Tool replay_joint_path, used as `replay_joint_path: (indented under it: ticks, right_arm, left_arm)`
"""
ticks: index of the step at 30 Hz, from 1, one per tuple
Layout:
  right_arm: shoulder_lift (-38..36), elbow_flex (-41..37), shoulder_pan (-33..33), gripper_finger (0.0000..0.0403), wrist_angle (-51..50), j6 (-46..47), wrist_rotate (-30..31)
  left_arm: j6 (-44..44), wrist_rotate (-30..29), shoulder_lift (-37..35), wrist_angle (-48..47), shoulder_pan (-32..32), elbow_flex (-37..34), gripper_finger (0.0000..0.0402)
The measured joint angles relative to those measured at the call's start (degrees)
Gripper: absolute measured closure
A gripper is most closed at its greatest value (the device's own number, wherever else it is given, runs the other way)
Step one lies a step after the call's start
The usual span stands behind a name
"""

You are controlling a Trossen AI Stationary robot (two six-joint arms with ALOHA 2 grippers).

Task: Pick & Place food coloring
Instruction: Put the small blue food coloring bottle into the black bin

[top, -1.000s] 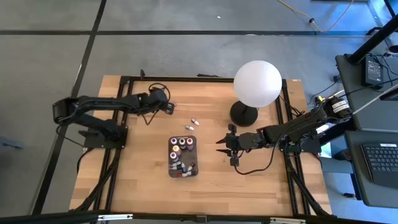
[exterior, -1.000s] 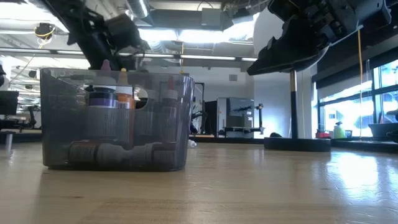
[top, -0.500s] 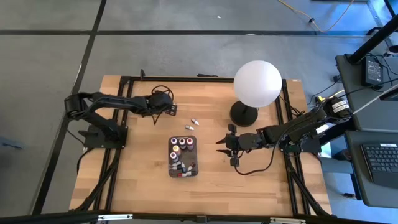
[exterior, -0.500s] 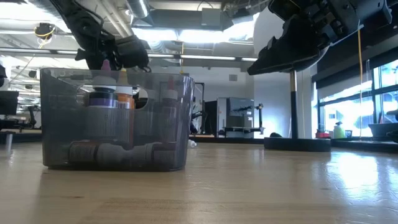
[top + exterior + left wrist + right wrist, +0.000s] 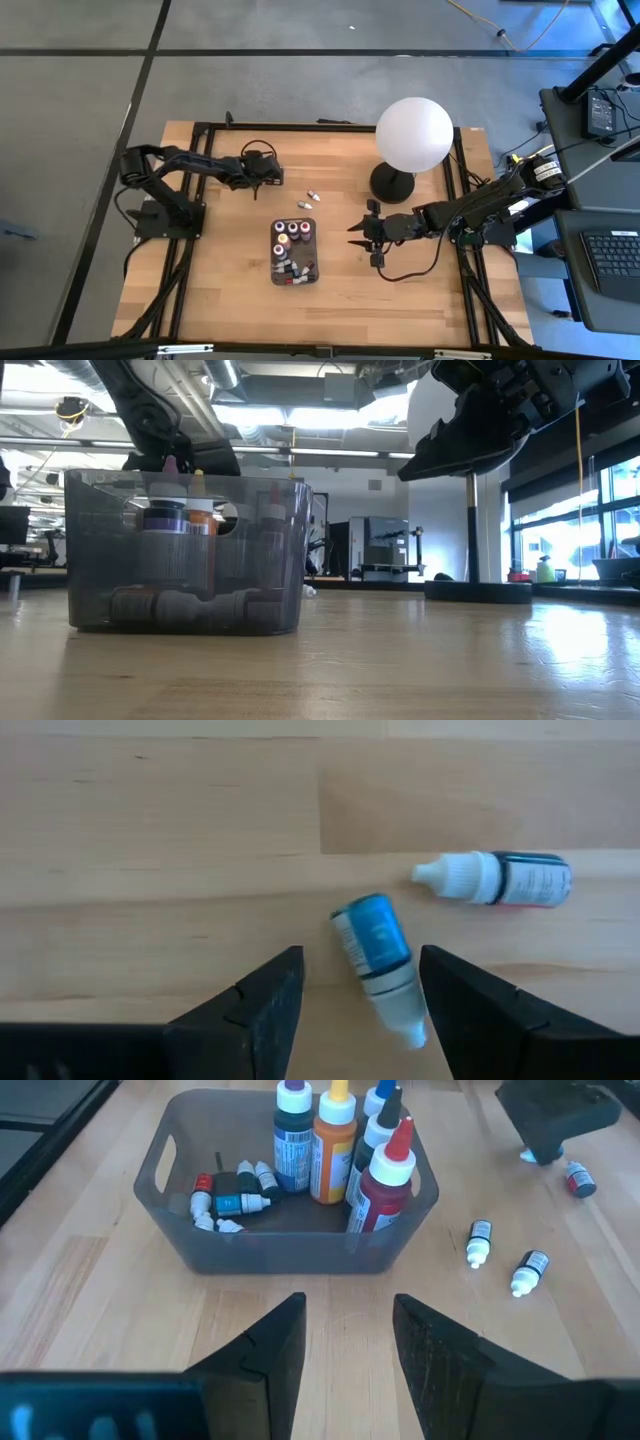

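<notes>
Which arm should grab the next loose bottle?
Left. Its open pincer already straddles the blue-labelled bottle lying on the table. The right pincer waits beside the tray, away from the loose bottles.

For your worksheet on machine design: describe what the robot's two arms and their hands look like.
Both arms are dark, slim and jointed. The left hand and right hand each end in two flat black fingers with angular tips. A thin black cable loops on the table beside the right arm.
</notes>
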Motion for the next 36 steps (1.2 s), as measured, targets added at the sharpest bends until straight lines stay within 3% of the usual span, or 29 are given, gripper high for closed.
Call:
replay_joint_path:
  ticks: [7, 21, 30, 36]
  right_arm:
    - [0.0, 0.0, 0.0, 0.0248, -0.1, 0.0, 0.0]
    - [0.0, 0.0, 0.0, 0.0248, -0.1, 0.0, 0.0]
    - [0.0, 0.0, 0.0, 0.0248, -0.2, -0.1, 0.0]
    - [0.0, 0.0, 0.0, 0.0248, -0.2, 0.0, 0.0]
  left_arm:
    - [-0.1, -0.3, 1.9, 0.5, 0.7, 0.2, 0.0236]
    - [10.7, 0.5, 1.8, 1.1, 0.8, 0.1, 0.0324]
    - [17.1, 10.1, -8.6, -4.2, 0.9, -0.2, 0.0319]
    - [23.3, 21.4, -20.4, -4.5, 0.2, -0.1, 0.0324]
